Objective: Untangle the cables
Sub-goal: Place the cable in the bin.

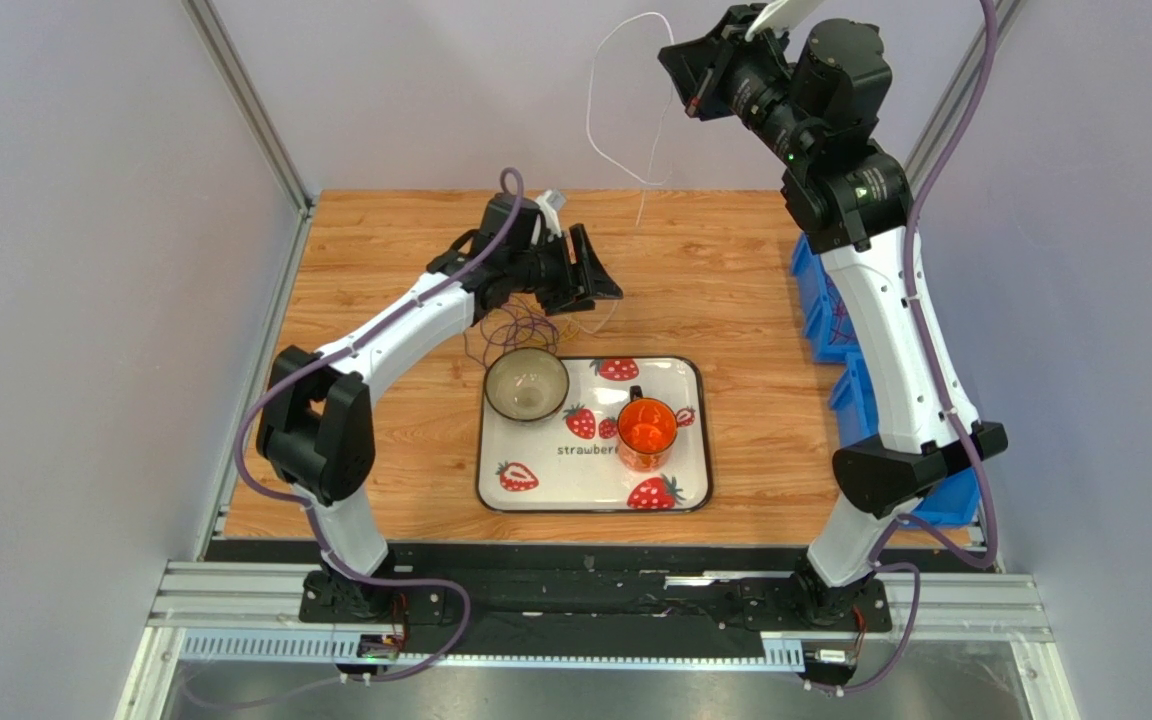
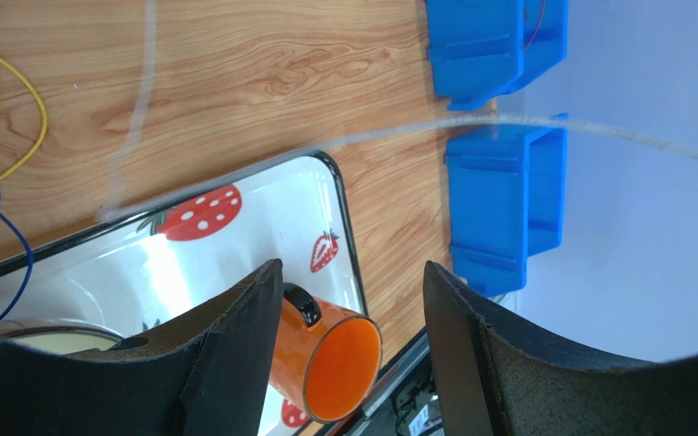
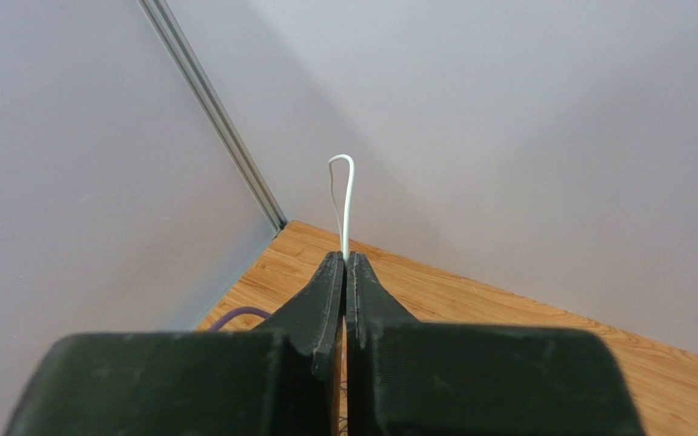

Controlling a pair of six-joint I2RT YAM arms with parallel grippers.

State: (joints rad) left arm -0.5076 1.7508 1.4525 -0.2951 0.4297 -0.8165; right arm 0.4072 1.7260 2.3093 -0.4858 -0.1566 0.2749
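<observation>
A tangle of thin purple cables (image 1: 515, 330) lies on the wood just behind the bowl. My left gripper (image 1: 602, 293) hovers right of it, open (image 2: 353, 265), with nothing between its fingers. Its wrist view shows yellow loops (image 2: 27, 91) and blue loops (image 2: 2, 213) at the left edge. My right gripper (image 1: 692, 83) is raised high at the back and shut (image 3: 345, 261) on a thin white cable (image 3: 347, 195). That white cable (image 1: 612, 68) arcs up and hangs down toward the table, and it crosses the left wrist view as a blurred strand (image 2: 389, 134).
A strawberry-print tray (image 1: 695, 435) holds a bowl (image 1: 525, 386) and an orange mug (image 1: 647, 431), which also shows between my left fingers (image 2: 334, 363). Blue bins (image 1: 823, 315) stand along the table's right edge. Grey walls enclose the table.
</observation>
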